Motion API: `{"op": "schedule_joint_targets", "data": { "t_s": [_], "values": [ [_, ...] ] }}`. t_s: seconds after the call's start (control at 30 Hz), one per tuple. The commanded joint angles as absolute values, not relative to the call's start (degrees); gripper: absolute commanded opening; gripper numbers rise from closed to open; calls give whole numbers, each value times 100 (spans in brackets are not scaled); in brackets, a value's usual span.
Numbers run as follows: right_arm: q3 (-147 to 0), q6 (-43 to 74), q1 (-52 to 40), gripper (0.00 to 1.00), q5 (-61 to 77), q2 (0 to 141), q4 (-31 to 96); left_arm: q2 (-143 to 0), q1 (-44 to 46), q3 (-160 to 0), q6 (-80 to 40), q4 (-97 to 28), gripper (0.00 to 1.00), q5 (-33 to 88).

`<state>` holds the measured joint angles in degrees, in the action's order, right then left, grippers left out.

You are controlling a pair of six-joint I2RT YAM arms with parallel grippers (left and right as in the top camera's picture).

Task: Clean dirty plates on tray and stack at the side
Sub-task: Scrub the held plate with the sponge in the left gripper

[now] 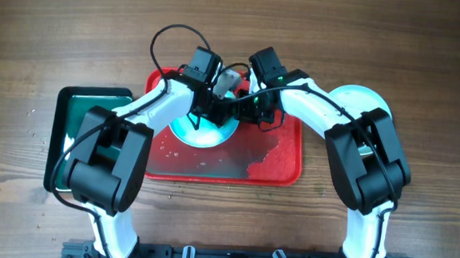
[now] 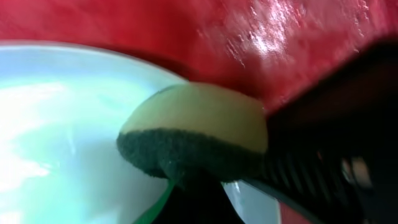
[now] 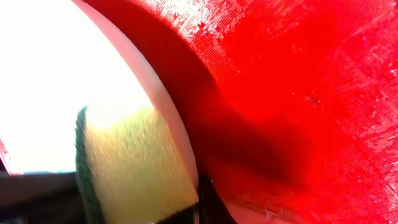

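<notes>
1. Overhead view. Tray (image 1: pixel 280 160), red and rectangular, lies at the middle of the desk (image 1: pixel 427 45).
   - A pale mint plate (image 1: pixel 206 131) sits inside the tray, in its left half.
   - Both arms bend in over the tray. The left gripper (image 1: pixel 201 110) is above that plate, and the right gripper (image 1: pixel 254 108) is at the plate's right rim.
   - A second plate (image 1: pixel 356 95) lies on the desk just beside the tray's right side, partly under the right arm.
   - A black tray (image 1: pixel 67 111) with green liquid lies just beside the tray's left side.
   - The arms hide the right gripper's fingers from this height.

2. Left wrist view. A sponge (image 2: pixel 199 134), yellow with a dark green scouring face, rests on the plate's rim, with the tray's wet red floor behind it.
   - A dark ribbed finger (image 2: pixel 329 155) presses the sponge's right side, and another dark part sits under it.
   - The left gripper is closed at the sponge.

3. Right wrist view. The plate glares white on the left, and the tray's floor fills the right.
   - The sponge lies against the plate's rim.
   - A dark shape sits at the bottom edge beside that rim.
   - The right gripper is shut, but I cannot tell whether it holds anything.
</notes>
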<state>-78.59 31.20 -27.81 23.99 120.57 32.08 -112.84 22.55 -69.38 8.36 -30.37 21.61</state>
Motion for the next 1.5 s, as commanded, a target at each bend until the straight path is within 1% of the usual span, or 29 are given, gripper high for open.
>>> {"op": "schedule_joint_targets", "data": {
  "t_s": [0.0, 0.13, 0.23, 0.33, 0.43, 0.47, 0.5, 0.53, 0.6, 0.67, 0.77, 0.8, 0.9, 1.0, 1.07, 1.13, 1.2, 1.23, 1.27, 1.33, 1.37, 1.43, 1.47],
  "values": [
    [-7773, 3037, -2827, 4, 2110, 12269, 3194, -11487, 2185, -6696, 1339, -3693, 4, 2613],
    [-7773, 3035, -2827, 4, 2110, 12269, 3194, -11487, 1640, -6696, 1780, -4528, 4, 2536],
    [-7773, 3037, -2827, 4, 2110, 12269, 3194, -11487, 1315, -6696, 1750, -4777, 4, 1977],
    [-7773, 3035, -2827, 4, 2110, 12269, 3183, -11487, 993, -6696, 945, -4724, 4, 639],
    [-7773, 3037, -2827, 4, 2110, 12269, 3155, -11487, 947, -6696, -134, -4099, 4, 38],
    [-7773, 3033, -2827, 4, 2110, 12269, 3155, -11487, 952, -6696, -475, -3835, 4, 34],
    [-7773, 3017, -2827, 4, 2112, 12269, 3155, -11487, 952, -6696, -1188, -3437, 4, 38],
    [-7773, 3015, -2827, 4, 2110, 12269, 3155, -11487, 963, -6696, -1621, -3181, 4, 38],
    [-7773, 3017, -2827, 4, 2110, 12269, 3155, -11487, 1015, -6696, -2093, -2786, 4, 36],
    [-7773, 3017, -2827, 4, 2110, 12269, 3155, -11487, 1085, -6696, -2300, -2475, 4, 36],
    [-7773, 3015, -2827, 4, 2110, 12269, 3151, -11487, 1308, -6696, -2213, -2073, 4, 73],
    [-7773, 3017, -2827, 4, 2110, 12269, 3146, -11487, 1463, -6696, -1363, -1863, 4, 668],
    [-7773, 3015, -2827, 4, 2110, 12269, 3138, -11487, 1778, -6696, 274, -1573, 4, 2464],
    [-7773, 3009, -2827, 4, 2110, 12269, 3148, -11487, 1881, -6696, 451, -1516, 4, 2377],
    [-7773, 3011, -2827, 4, 2110, 12269, 3148, -11487, 1846, -6696, 377, -1533, 4, 1614],
    [-7773, 3011, -2827, 4, 2110, 12269, 3148, -11487, 1806, -6696, -123, -1566, 4, -40],
    [-7773, 3011, -2827, 4, 2110, 12269, 3148, -11487, 1782, -6696, -1203, -1802, 4, -2193],
    [-7773, 3009, -2827, 4, 2110, 12269, 3146, -11487, 1782, -6696, -1678, -1962, 4, -2783],
    [-7773, 3011, -2827, 4, 2110, 12269, 3146, -11487, 1785, -6696, -2438, -2327, 4, -3356],
    [-7773, 3011, -2827, 4, 2110, 12269, 3142, -11487, 1785, -6696, -3385, -2836, 4, -3190],
    [-7773, 3009, -2827, 4, 2110, 12269, 3142, -11487, 1789, -6696, -3612, -3114, 4, -2893],
    [-7773, 3006, -2827, 4, 2110, 12269, 3148, -11487, 1789, -6696, -3671, -3603, 4, -2014],
    [-7773, 3006, -2827, 4, 2110, 12269, 3146, -11487, 1789, -6696, -3667, -3774, 4, -1789]
  ]
}}
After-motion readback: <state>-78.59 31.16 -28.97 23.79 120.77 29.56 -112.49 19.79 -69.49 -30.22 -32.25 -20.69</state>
